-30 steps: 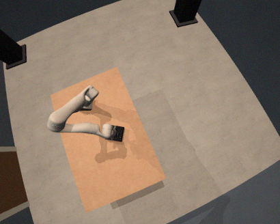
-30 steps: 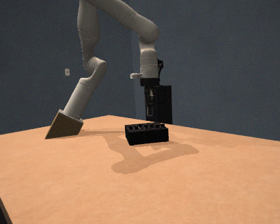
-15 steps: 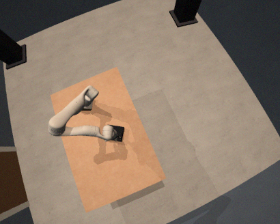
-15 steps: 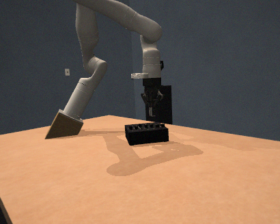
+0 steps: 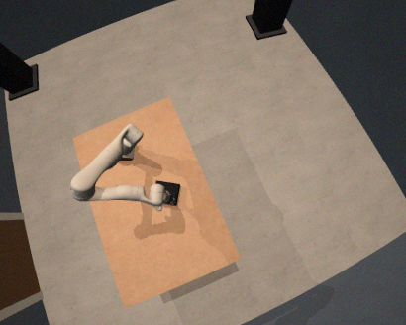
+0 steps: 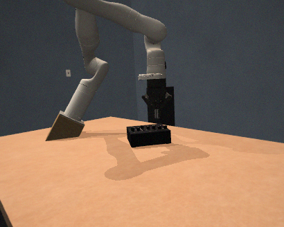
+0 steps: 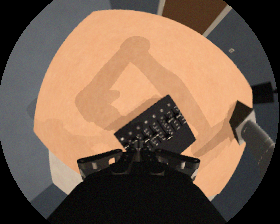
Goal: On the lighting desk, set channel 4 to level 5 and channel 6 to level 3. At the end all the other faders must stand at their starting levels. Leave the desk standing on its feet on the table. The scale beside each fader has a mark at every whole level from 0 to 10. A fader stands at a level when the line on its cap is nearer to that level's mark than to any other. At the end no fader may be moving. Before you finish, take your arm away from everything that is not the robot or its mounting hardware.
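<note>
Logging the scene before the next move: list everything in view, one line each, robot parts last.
Lighting desk: one, black box with a row of faders on top, standing on the table under the gripper.
Table: one, orange top, carrying the desk and the arm's base.
Floor: grey, around the table.
Posts: two, black, at the far floor edges.
Wall: dark blue, behind the table, with a small white plate.
Dark panel: one, black, behind the gripper.
Arm: one, off-white, on a tan base.
Gripper: one, black, open, empty, pointing down over the faders.
</note>
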Tool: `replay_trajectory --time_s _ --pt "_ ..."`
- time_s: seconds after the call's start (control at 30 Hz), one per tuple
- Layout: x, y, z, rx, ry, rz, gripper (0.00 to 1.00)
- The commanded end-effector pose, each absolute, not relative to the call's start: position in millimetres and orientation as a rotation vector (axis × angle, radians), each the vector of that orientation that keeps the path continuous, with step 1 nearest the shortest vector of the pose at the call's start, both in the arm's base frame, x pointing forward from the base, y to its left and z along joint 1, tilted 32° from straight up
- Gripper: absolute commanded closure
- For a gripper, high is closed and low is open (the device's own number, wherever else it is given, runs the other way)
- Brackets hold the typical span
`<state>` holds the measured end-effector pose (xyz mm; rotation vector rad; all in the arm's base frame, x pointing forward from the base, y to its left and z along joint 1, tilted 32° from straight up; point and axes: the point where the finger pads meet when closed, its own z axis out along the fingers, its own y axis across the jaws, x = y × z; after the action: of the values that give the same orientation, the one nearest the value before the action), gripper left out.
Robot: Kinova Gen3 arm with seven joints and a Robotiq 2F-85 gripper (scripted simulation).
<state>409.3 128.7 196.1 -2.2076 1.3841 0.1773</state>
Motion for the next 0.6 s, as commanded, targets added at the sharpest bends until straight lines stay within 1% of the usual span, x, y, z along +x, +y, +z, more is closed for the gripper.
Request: replay_trajectory --time_s 0.0,0.57 --pt "410.5 130.1 195.9 -2.227 1.342 0.175 1.0" --pt "424.5 126.8 196.1 -2.419 0.918 0.024 1.0"
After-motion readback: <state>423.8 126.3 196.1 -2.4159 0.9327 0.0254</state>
